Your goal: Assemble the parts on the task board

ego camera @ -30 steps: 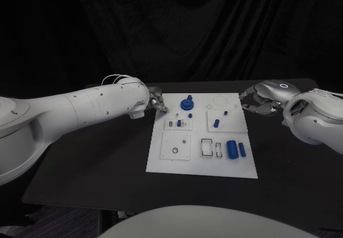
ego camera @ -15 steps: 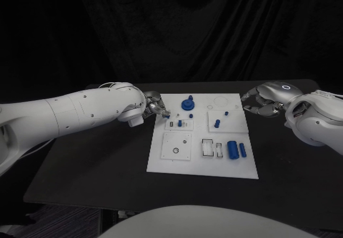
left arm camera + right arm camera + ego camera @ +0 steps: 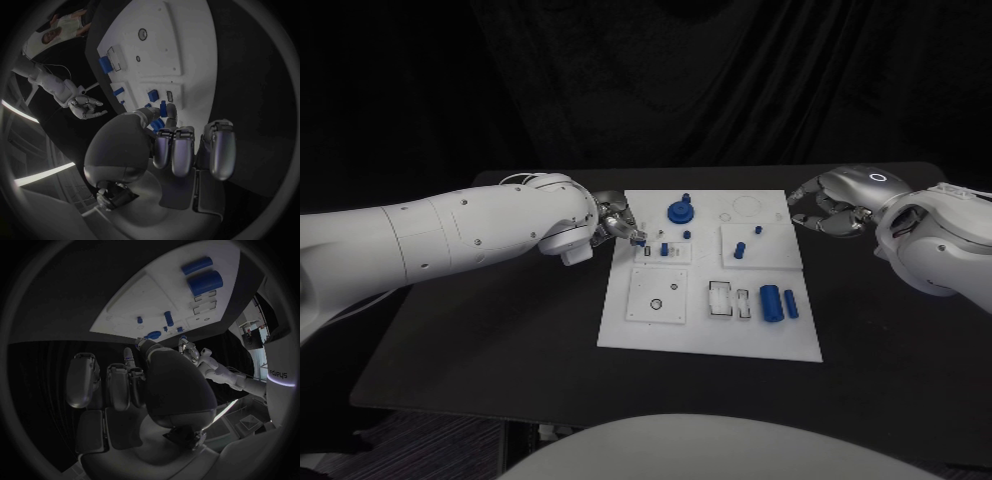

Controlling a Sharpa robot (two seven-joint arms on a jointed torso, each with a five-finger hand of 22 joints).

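Observation:
The white task board (image 3: 656, 330) lies in the middle of the black table. On it stand a blue gear-like part (image 3: 681, 211), several small blue pegs (image 3: 757, 229), a blue block (image 3: 665, 248) and two blue cylinders (image 3: 769, 301). My left hand (image 3: 623, 224) hovers at the board's far left edge. In the left wrist view its thumb and one finger pinch a small blue peg (image 3: 163, 106), and the other fingers (image 3: 181, 150) are curled in. My right hand (image 3: 822, 213) hangs just off the board's far right edge, fingers curled (image 3: 119, 385), holding nothing.
The board carries raised white fixture plates (image 3: 659, 296) with holes and two small slots (image 3: 718, 299). Bare black table (image 3: 502, 330) lies on both sides of the board. My left forearm (image 3: 459, 235) reaches across the table's left part.
My left hand has shifted a little along the board's left edge toward the near side. The right hand has stayed where it was.

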